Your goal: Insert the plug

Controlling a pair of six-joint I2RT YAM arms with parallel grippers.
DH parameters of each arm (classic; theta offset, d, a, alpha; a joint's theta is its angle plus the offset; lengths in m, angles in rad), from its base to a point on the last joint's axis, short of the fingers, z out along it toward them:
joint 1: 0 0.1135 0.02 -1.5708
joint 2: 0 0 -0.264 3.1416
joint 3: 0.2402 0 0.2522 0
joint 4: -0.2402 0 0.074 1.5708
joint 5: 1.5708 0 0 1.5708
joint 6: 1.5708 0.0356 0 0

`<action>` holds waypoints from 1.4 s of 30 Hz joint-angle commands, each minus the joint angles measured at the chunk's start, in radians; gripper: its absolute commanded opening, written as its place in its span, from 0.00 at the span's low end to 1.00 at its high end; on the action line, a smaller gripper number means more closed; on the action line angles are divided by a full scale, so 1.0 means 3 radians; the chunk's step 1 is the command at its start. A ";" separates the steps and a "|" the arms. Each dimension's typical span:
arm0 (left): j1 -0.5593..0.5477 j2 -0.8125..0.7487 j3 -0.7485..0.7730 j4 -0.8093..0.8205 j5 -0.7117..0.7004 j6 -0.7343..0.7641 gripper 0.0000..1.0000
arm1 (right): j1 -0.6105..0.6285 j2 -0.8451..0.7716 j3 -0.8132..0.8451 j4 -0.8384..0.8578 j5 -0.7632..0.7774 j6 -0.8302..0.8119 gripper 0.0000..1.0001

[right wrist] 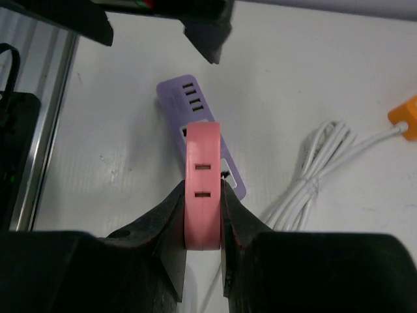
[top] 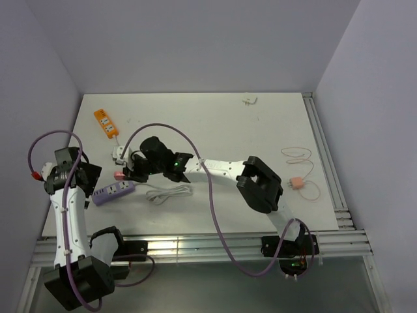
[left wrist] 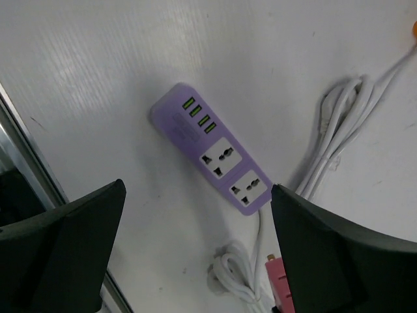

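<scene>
Near left edge of white tabletop [top: 228,124], right claw [right wrist: 202,195] clamps flat salmon-pink plastic plug [right wrist: 202,150] over lilac power strip [left wrist: 212,153]; left claw [left wrist: 197,195] released.

So the right arm [top: 221,169] goes up from its base at the near edge, folds hard at the elbow, then stretches its white forearm way out to the left across the middle, with the wrist tipped downward. The right gripper [right wrist: 202,189] has both fingers squeezed flat against the sides of a pink block [right wrist: 202,156], one finger per side, and the block sticks out past the tips. The left arm [top: 65,222] stands pretty much straight up from its base on the left, and its wrist bends over so the camera looks down. The left gripper [left wrist: 197,192] is spread wide, with nothing between its fingers. The two grippers are close together but not touching.
</scene>
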 commanded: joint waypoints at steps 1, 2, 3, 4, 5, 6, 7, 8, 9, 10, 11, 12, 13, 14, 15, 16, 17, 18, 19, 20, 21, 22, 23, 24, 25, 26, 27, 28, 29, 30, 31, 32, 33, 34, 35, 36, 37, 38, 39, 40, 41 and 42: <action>0.0013 -0.0102 -0.0173 0.0081 0.0495 0.0056 0.99 | -0.0079 -0.0400 -0.0459 0.0688 0.0397 0.0411 0.00; 0.0008 -0.0072 -0.0199 0.0035 0.0507 0.0000 0.99 | -0.0171 -0.0482 -0.0592 0.0831 0.0371 0.0529 0.00; 0.0008 -0.0046 -0.0230 -0.0021 0.0517 -0.0030 1.00 | -0.0227 -0.0559 -0.0852 0.1106 0.0336 0.0717 0.00; 0.0008 -0.0026 -0.0327 -0.0011 0.0537 -0.0091 0.99 | -0.0273 -0.0686 -0.0956 0.1220 0.0325 0.0785 0.00; -0.0002 0.0015 -0.0378 -0.0001 0.0588 -0.0133 1.00 | -0.0360 -0.0738 -0.1033 0.1297 0.0305 0.0836 0.00; -0.0002 0.0041 -0.0419 -0.0016 0.0604 -0.0179 1.00 | -0.0396 -0.0815 -0.1124 0.1368 0.0249 0.0908 0.00; -0.0002 0.0071 -0.0480 -0.0047 0.0629 -0.0336 0.99 | -0.0432 -0.0851 -0.1161 0.1389 0.0238 0.0929 0.00; -0.0007 0.0127 -0.0501 -0.0067 0.0680 -0.0408 0.99 | -0.0478 -0.0887 -0.1197 0.1420 0.0233 0.0929 0.00; -0.0002 0.0138 -0.0537 -0.0052 0.0701 -0.0445 0.99 | -0.0484 -0.0927 -0.1253 0.1420 0.0223 0.0899 0.00; -0.0007 0.0133 -0.0593 0.0029 0.0711 -0.0531 0.99 | -0.0489 -0.0999 -0.1284 0.1420 0.0213 0.0858 0.00; -0.0002 0.0143 -0.0614 0.0060 0.0696 -0.0582 0.99 | -0.0489 -0.1035 -0.1309 0.1451 0.0218 0.0837 0.00; -0.0002 0.0153 -0.0629 0.0081 0.0671 -0.0654 1.00 | -0.0489 -0.1061 -0.1355 0.1466 0.0203 0.0837 0.00; -0.0002 0.0164 -0.0650 0.0132 0.0640 -0.0791 1.00 | -0.0489 -0.1096 -0.1371 0.1476 0.0187 0.0837 0.00; -0.0007 0.0199 -0.0665 0.0163 0.0650 -0.0843 0.99 | -0.0484 -0.1102 -0.1376 0.1482 0.0177 0.0837 0.00; -0.0007 0.0230 -0.0665 0.0178 0.0701 -0.0910 0.99 | -0.0489 -0.1097 -0.1366 0.1471 0.0162 0.0837 0.00; -0.0007 0.0266 -0.0645 0.0178 0.0701 -0.1057 1.00 | -0.0484 -0.1086 -0.1361 0.1461 0.0151 0.0832 0.00; -0.0007 0.0327 -0.0629 0.0209 0.0676 -0.1124 0.99 | -0.0489 -0.1081 -0.1355 0.1451 0.0146 0.0827 0.00; -0.0007 0.0363 -0.0619 0.0219 0.0665 -0.1191 1.00 | -0.0489 -0.1071 -0.1345 0.1446 0.0146 0.0832 0.00; -0.0007 0.0399 -0.0594 0.0244 0.0665 -0.1298 1.00 | -0.0489 -0.1056 -0.1340 0.1446 0.0141 0.0827 0.00; -0.0002 0.0465 -0.0588 0.0285 0.0655 -0.1355 1.00 | -0.0489 -0.1046 -0.1340 0.1446 0.0136 0.0832 0.00; 0.0003 0.0501 -0.0588 0.0311 0.0640 -0.1411 0.99 | -0.0484 -0.1040 -0.1340 0.1446 0.0131 0.0837 0.00; -0.0002 0.0542 -0.0583 0.0331 0.0635 -0.1482 0.99 | -0.0489 -0.1040 -0.1340 0.1446 0.0126 0.0837 0.00; 0.0003 0.0643 -0.0578 0.0342 0.0655 -0.1518 1.00 | -0.0484 -0.1040 -0.1340 0.1451 0.0126 0.0832 0.00; 0.0013 0.0695 -0.0568 0.0357 0.0695 -0.1539 1.00 | -0.0489 -0.1045 -0.1345 0.1456 0.0121 0.0827 0.00; 0.0028 0.0746 -0.0527 0.0372 0.0701 -0.1585 0.99 | -0.0489 -0.1045 -0.1350 0.1456 0.0121 0.0822 0.00; 0.0039 0.0812 -0.0517 0.0403 0.0686 -0.1605 0.99 | -0.0489 -0.1045 -0.1345 0.1451 0.0131 0.0812 0.00; 0.0039 0.0838 -0.0507 0.0474 0.0676 -0.1631 0.99 | -0.0489 -0.1040 -0.1325 0.1431 0.0126 0.0806 0.00; 0.0044 0.0864 -0.0486 0.0500 0.0675 -0.1662 1.00 | -0.0489 -0.1020 -0.1305 0.1415 0.0126 0.0806 0.00; 0.0054 0.0930 -0.0476 0.0505 0.0650 -0.1682 0.99 | -0.0489 -0.1010 -0.1289 0.1380 0.0116 0.0796 0.00; 0.0054 0.0971 -0.0456 0.0495 0.0640 -0.1698 0.99 | -0.0489 -0.1000 -0.1279 0.1379 0.0095 0.0801 0.00; 0.0059 0.1048 -0.0420 0.0485 0.0619 -0.1723 0.99 | -0.0484 -0.0994 -0.1279 0.1384 0.0090 0.0806 0.00; 0.0075 0.1084 -0.0404 0.0495 0.0609 -0.1718 0.99 | -0.0484 -0.0989 -0.1279 0.1390 0.0075 0.0811 0.00; 0.0080 0.1114 -0.0389 0.0485 0.0599 -0.1728 0.99 | -0.0484 -0.0969 -0.1264 0.1379 0.0034 0.0811 0.00; 0.0095 0.1155 -0.0384 0.0510 0.0594 -0.1718 1.00 | -0.0484 -0.0954 -0.1238 0.1354 0.0018 0.0811 0.00; 0.0100 0.1161 -0.0389 0.0536 0.0604 -0.1713 1.00 | -0.0479 -0.0938 -0.1192 0.1303 0.0003 0.0801 0.00; 0.0110 0.1161 -0.0404 0.0551 0.0604 -0.1713 1.00 | -0.0473 -0.0903 -0.1167 0.1272 -0.0007 0.0796 0.00; 0.0105 0.1156 -0.0419 0.0597 0.0609 -0.1703 0.99 | -0.0463 -0.0887 -0.1151 0.1257 0.0003 0.0776 0.00; 0.0110 0.1161 -0.0430 0.0613 0.0594 -0.1688 0.99 | -0.0458 -0.0877 -0.1121 0.1226 0.0003 0.0771 0.00; 0.0110 0.1176 -0.0445 0.0613 0.0589 -0.1662 0.99 | -0.0443 -0.0856 -0.1110 0.1211 0.0003 0.0765 0.00; 0.0116 0.1217 -0.0445 0.0608 0.0578 -0.1642 0.97 | -0.0433 -0.0851 -0.1100 0.1206 0.0008 0.0760 0.00; 0.0121 0.1242 -0.0445 0.0587 0.0573 -0.1621 0.97 | -0.0422 -0.0841 -0.1090 0.1190 0.0008 0.0755 0.00; 0.0121 0.1258 -0.0445 0.0582 0.0568 -0.1591 0.97 | -0.0417 -0.0826 -0.1069 0.1180 0.0013 0.0750 0.00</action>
